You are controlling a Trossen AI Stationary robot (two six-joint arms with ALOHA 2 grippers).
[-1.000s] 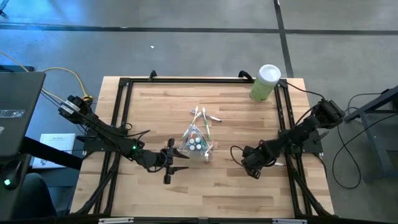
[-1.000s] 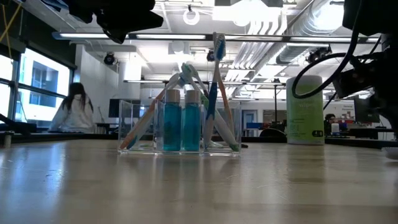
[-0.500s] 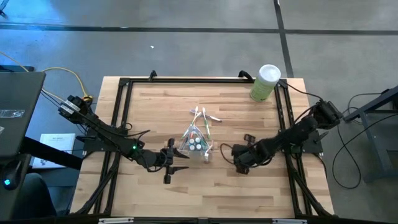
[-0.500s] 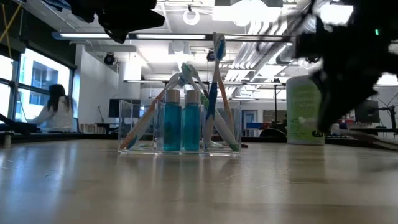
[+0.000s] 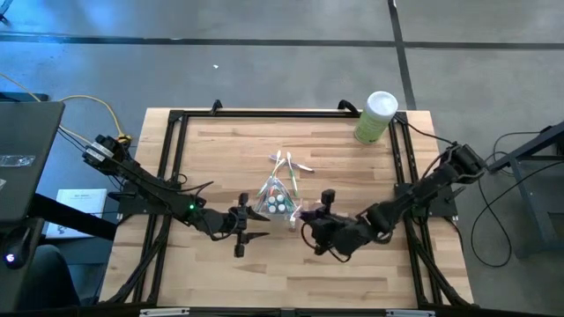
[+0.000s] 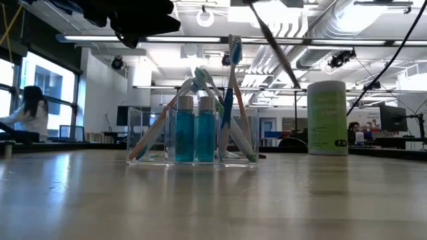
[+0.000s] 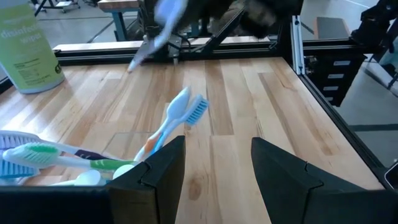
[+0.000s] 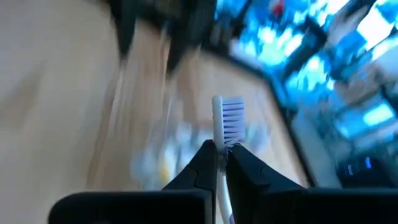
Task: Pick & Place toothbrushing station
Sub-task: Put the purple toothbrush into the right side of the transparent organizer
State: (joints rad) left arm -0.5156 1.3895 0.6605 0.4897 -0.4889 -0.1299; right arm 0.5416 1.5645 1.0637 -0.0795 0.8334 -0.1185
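Clear plastic cup (image 5: 278,204) near the table's (image 5: 352,273) middle holds brushes (image 6: 230,100) and blue tubes (image 6: 195,137). Just to its right, our right gripper (image 8: 219,163) pinches a white toothbrush (image 8: 227,121) by its handle, bristle end pointing away from the fingers, long axis along them. We judge a fast approach could knock the cup. Our left gripper (image 7: 211,165), fingers spread, waits at the cup's left.
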